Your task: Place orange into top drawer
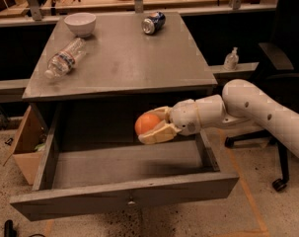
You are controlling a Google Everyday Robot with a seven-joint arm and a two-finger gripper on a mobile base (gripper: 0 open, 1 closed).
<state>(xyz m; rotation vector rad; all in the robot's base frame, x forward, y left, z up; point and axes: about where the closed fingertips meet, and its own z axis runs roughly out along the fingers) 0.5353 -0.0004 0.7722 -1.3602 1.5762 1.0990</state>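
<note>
Cardboard box [24, 144]: stands on the floor at the 9 o'clock side of the cabinet, just beside the open drawer's left wall.

Plastic bottle [65, 58]: lies on its side on the tabletop [124, 63], toward 10 o'clock, with its cap pointing to 7 o'clock.

Bowl [80, 23]: white, upright, at the 11 o'clock corner of the tabletop, near the bottle's base.

Top drawer [80, 201]: pulled fully out toward 6 o'clock. Its grey floor is exposed, and a small round knob [131, 201] sits at the centre of the front panel.

Soda can [153, 22]: lies on its side near the 12 o'clock edge of the tabletop, well apart from the bowl.

Orange [146, 122]: held in the air below the tabletop's front edge and above the rear right part of the drawer's floor. It is not touching the floor, and a shadow lies beneath it.

Pincer [148, 126]: clamped on the orange, with one finger behind the fruit and one in front. It points toward 9 o'clock.

Arm [257, 107]: white, enters from 4 o'clock and crosses over the drawer's right wall.

Pump bottle [231, 59]: stands on a ledge at 2 o'clock, beside the cabinet.

Office chair [275, 63]: black, at 3 o'clock, behind the arm.
</note>
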